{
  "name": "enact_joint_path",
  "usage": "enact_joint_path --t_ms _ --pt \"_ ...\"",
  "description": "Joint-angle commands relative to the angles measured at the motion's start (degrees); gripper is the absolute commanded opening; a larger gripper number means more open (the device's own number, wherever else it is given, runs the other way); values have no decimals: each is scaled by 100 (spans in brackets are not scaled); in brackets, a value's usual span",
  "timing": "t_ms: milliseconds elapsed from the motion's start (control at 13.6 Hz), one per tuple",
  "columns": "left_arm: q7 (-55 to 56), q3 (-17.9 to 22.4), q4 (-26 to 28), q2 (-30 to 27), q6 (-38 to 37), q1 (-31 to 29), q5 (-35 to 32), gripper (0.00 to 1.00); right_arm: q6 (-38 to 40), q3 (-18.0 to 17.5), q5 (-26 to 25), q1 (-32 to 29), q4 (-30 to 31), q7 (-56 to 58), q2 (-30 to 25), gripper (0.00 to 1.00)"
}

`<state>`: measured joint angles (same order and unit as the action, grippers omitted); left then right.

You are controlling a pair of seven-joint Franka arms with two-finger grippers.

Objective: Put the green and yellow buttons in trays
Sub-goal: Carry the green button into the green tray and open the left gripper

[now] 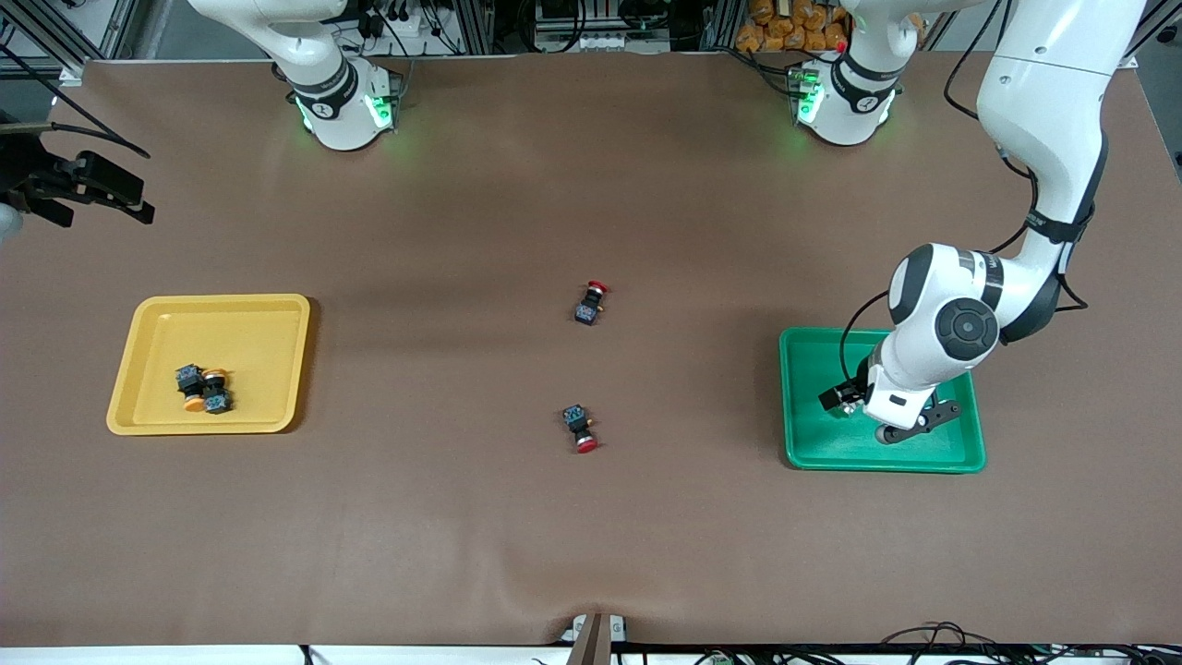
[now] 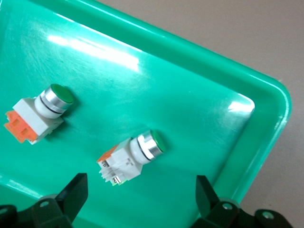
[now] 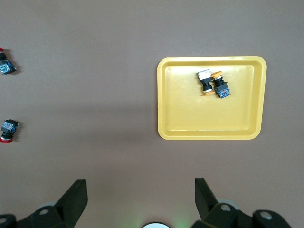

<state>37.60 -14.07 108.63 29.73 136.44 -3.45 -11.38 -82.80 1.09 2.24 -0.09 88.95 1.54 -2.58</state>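
Two white-grey buttons with green tips lie in the green tray [image 1: 803, 453]. In the left wrist view one [image 2: 130, 154] is near the fingers and the other [image 2: 42, 114], with an orange-red block, lies apart from it on the tray floor [image 2: 190, 85]. My left gripper [image 1: 914, 427] [image 2: 141, 184] hangs open and empty just over this tray. Two orange-yellow-capped buttons [image 1: 189, 386] [image 1: 217, 394] lie touching in the yellow tray [image 1: 259, 323], also in the right wrist view [image 3: 205, 81] [image 3: 221, 86] [image 3: 190, 118]. My right gripper [image 1: 146, 205] [image 3: 141, 185] is open and empty, high over the table at the right arm's end.
Two black-bodied switches with red caps lie on the brown table between the trays, one [image 1: 591, 302] [image 3: 5, 66] farther from the front camera than the other [image 1: 581, 429] [image 3: 8, 129]. The left arm's wrist stands over the green tray's corner.
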Motion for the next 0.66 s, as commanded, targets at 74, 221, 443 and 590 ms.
enact_joint_path --t_ms 74,221,443,590 --pt "-130 -8 159 -309 14 -33 -5 100 53 -3 -101 0 -53 39 -23 100" --pt "-173 -17 150 -502 -117 -33 -5 100 53 -12 -92 18 -44 39 -23 100" --pt "-453 -70 141 -836 -512 -41 -5 100 62 -12 -92 35 -44 30 -14 100" --pt "-761 -70 132 -1134 -845 -120 4 100 71 -12 -92 27 -44 30 -14 100"
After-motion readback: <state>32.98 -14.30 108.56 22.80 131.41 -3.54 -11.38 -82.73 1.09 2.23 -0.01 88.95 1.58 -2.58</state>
